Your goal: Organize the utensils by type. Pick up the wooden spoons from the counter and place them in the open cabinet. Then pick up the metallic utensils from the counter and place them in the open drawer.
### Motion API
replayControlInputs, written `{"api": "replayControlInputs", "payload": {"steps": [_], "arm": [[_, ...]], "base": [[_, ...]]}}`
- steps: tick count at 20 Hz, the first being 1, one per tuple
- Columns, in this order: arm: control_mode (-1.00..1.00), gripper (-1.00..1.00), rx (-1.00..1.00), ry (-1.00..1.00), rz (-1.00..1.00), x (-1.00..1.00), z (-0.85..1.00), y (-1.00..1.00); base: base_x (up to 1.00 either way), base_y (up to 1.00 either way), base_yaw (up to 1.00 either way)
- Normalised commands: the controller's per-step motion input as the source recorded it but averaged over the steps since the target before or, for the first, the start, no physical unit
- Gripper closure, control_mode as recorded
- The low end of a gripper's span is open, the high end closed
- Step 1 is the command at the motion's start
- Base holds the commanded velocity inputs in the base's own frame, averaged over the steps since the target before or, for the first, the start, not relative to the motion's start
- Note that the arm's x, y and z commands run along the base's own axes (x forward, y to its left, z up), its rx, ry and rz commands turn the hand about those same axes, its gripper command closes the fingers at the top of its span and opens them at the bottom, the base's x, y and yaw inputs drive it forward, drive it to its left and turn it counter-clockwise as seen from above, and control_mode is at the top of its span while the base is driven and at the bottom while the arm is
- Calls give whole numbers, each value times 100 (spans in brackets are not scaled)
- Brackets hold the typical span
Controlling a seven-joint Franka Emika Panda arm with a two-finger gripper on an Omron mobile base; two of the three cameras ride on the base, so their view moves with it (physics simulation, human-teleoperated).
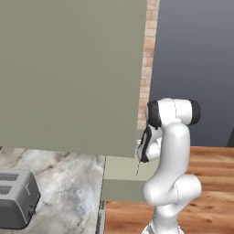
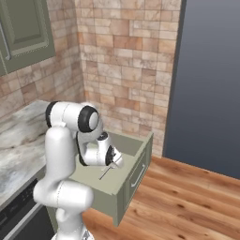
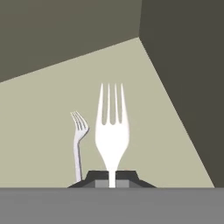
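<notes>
Jaws pinched on stem of fork (image 3: 112, 131), tines pointing away from hand, gripper (image 3: 112, 177) poised above open drawer (image 2: 136, 176). Second fork (image 3: 78, 144) lies on pale drawer floor just beside held one, tines same way. Drawer juts out from olive cabinet front below bench (image 1: 59, 183). Thin held fork hangs under hand over drawer in both base views. Toaster (image 1: 16, 196) sits on bench, well apart. Cabinet door (image 1: 68, 73) above bench.

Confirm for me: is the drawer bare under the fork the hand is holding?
No: in the hand view a second, smaller fork already lies on the floor of the open drawer, beside the fork held in the hand.
</notes>
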Motion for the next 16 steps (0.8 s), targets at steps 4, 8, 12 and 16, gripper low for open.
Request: {"api": "replayControlInputs", "payload": {"steps": [4, 8, 12, 16], "arm": [[-100, 100, -2, 6, 0, 2, -27, 0], [-100, 100, -2, 2, 0, 8, -23, 0], [-100, 100, 0, 1, 0, 19, -14, -1], [-100, 100, 0, 2, 0, 8, -19, -5]], "base": [[0, 0, 0], [0, 0, 0], [0, 0, 0], [0, 0, 0]]}}
